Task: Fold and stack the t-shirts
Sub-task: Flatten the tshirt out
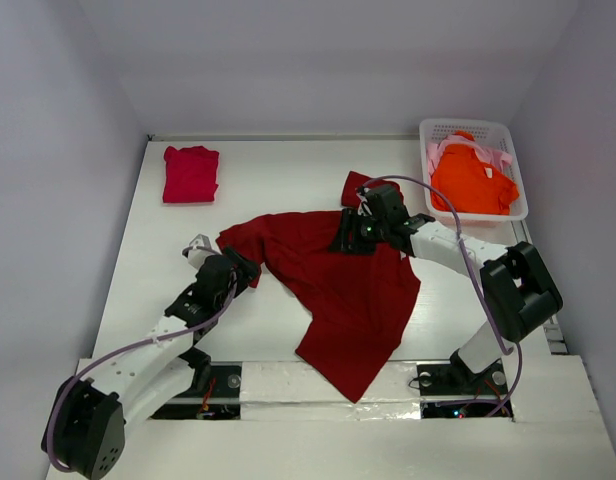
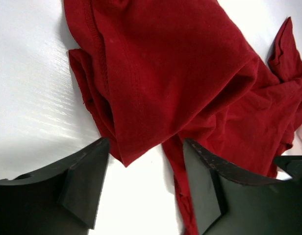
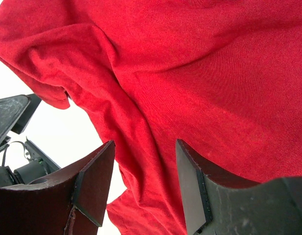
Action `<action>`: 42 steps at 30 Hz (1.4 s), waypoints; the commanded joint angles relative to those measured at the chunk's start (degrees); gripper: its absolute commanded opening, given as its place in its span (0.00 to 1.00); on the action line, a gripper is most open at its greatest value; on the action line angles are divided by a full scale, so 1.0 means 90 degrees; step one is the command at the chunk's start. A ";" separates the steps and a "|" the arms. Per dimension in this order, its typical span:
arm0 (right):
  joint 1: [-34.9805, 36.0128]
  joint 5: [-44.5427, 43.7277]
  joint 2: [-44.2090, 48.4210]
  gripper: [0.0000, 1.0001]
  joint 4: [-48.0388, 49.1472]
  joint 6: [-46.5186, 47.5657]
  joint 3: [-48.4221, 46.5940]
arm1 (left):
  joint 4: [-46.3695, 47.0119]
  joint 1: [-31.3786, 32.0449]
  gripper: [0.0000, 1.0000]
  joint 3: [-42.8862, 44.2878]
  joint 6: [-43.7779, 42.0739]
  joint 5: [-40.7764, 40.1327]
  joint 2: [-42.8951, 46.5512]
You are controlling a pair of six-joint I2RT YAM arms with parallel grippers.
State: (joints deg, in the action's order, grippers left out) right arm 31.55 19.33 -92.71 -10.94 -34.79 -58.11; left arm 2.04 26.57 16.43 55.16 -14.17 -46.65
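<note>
The large dark red t-shirt point(image 1: 338, 285) lies spread and rumpled mid-table. My left gripper point(image 1: 235, 266) is at its left edge. In the left wrist view that gripper point(image 2: 146, 147) is open, a pointed corner of the red cloth point(image 2: 165, 73) and bare white table showing between its fingers. My right gripper point(image 1: 369, 226) hovers above the shirt's upper part, near the collar. It point(image 3: 145, 144) is open, with a ridge of red cloth point(image 3: 214, 73) running below the jaws. A folded crimson-pink t-shirt point(image 1: 191, 173) lies at the back left.
A white lattice basket point(image 1: 488, 128) stands at the back right, holding a bright orange t-shirt point(image 1: 473, 182) and a pale pink one point(image 1: 451, 150). White walls close the table on three sides. The shirt's lower hem hangs over the near table edge between the arm bases.
</note>
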 commanded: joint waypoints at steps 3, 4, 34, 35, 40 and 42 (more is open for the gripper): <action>0.0049 0.0039 0.0242 0.58 0.0151 -0.0022 -0.0126 | 0.0466 0.0027 0.53 -0.0204 0.0044 -0.0007 0.0077; 0.0049 0.0049 0.0232 0.58 0.0161 -0.0022 -0.0135 | 0.0495 0.0027 0.50 -0.0204 0.0034 0.0003 0.0038; 0.0362 -0.0858 0.0808 0.54 -0.0571 -0.0354 0.0431 | -0.1252 0.0027 0.00 0.1114 -0.0933 -0.0613 0.0828; 0.0420 -0.0985 0.0847 0.54 -0.0610 -0.0354 0.0450 | -0.1281 0.0027 0.00 0.1143 -0.0933 -0.0603 0.0828; 0.0489 -0.1054 0.1072 0.55 -0.0659 -0.0519 0.0655 | -0.1447 0.0027 0.00 0.1251 -0.0962 -0.0661 0.0955; 0.0547 -0.1074 0.1159 0.55 -0.0669 -0.0578 0.0743 | -0.1477 0.0027 0.00 0.1319 -0.0992 -0.0671 0.1023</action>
State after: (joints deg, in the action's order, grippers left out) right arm 35.18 11.70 -84.01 -15.92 -38.65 -52.86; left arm -10.46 26.57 24.69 47.51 -18.68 -39.11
